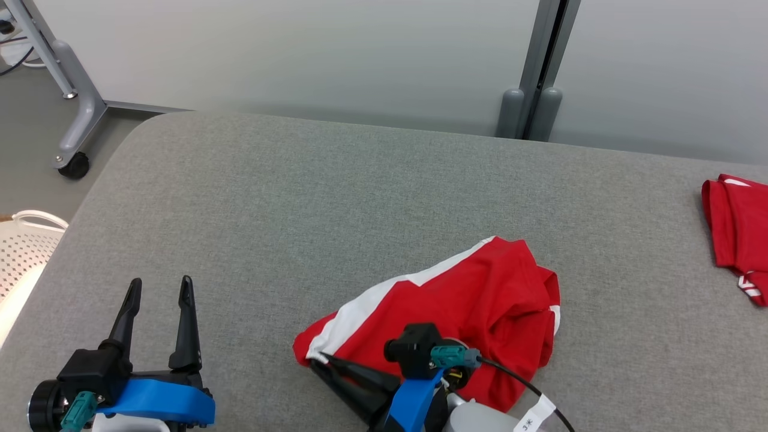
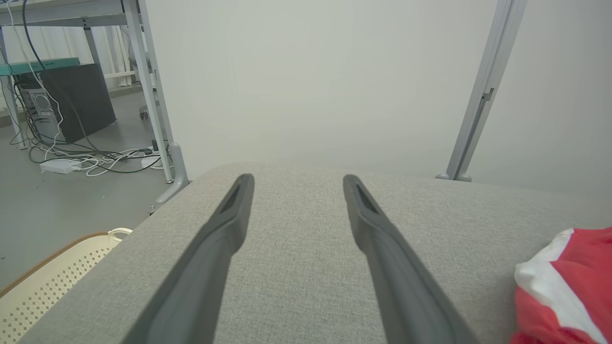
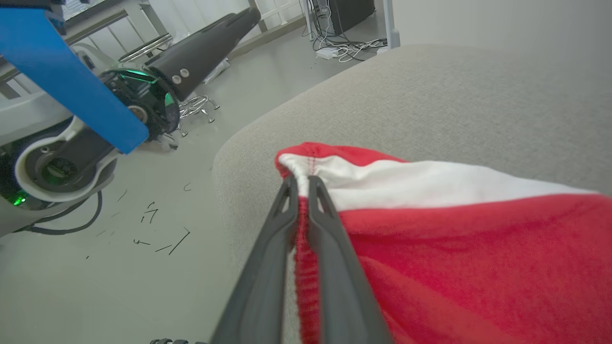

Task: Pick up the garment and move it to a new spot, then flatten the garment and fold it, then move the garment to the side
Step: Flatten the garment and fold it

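Right gripper (image 3: 301,179) clamped on the red garment (image 1: 474,300) near the front edge of the grey table (image 1: 300,198); left gripper (image 1: 161,287) spread wide.

The garment, red with a white band, lies crumpled on the table, close to its near edge and right of its middle. The right gripper's fingers are pressed together on the hemmed corner where the white band ends, with cloth caught between them. The left gripper is over the table's near left corner, its fingers apart with nothing between them and pointing toward the table's far edge. A second red cloth (image 1: 738,222) lies at the table's right edge. A white perforated basket (image 1: 24,246) sits beside the table's left side.
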Controlling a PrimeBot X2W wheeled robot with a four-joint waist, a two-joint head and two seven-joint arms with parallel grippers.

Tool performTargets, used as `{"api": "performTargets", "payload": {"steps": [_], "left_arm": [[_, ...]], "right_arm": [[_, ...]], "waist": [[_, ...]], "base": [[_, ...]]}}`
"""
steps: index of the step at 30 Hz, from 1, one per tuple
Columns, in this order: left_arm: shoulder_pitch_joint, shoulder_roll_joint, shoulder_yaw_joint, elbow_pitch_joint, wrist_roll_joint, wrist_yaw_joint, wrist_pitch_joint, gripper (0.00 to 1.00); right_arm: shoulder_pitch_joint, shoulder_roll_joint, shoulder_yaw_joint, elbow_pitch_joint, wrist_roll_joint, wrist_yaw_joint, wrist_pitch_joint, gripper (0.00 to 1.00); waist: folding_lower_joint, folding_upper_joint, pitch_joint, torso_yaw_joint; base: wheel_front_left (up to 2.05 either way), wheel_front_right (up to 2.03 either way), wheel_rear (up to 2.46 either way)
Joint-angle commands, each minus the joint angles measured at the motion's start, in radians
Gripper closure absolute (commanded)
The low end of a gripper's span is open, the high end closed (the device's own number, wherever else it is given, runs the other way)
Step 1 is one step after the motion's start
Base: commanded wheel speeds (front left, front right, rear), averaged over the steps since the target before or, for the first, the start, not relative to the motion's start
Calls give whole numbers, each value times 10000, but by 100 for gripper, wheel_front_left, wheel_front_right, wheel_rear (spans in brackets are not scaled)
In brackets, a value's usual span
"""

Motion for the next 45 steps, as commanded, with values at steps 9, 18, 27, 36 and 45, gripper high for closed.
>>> {"api": "performTargets", "payload": {"steps": [9,18,27,36,45], "left_arm": [[169,60,45,119,-46,102,-47,0],[521,193,127,-97,-87,213,-15,0],[250,104,-70,-235,-104,162,-6,0],[-298,-212,-285,-30,-18,51,-31,0],[-715,-507,-177,184,116,-170,-42,0]], "right_arm": [[-201,-37,-99,498,38,5,-441,0],[-455,-614,-2188,1421,-969,3,-776,0],[-2228,-1453,-3564,2247,-2172,3,503,0],[-3563,-1359,-3438,4495,-2762,3,2302,0],[-3521,-1217,-3240,6307,-2521,3,2977,0]], "waist": [[0,1,-386,-414],[0,1,-694,-738],[0,1,-207,-526],[0,1,514,286],[0,1,1108,793]], "base": [[0,0,0],[0,0,0],[0,0,0],[0,0,0],[0,0,0]]}}
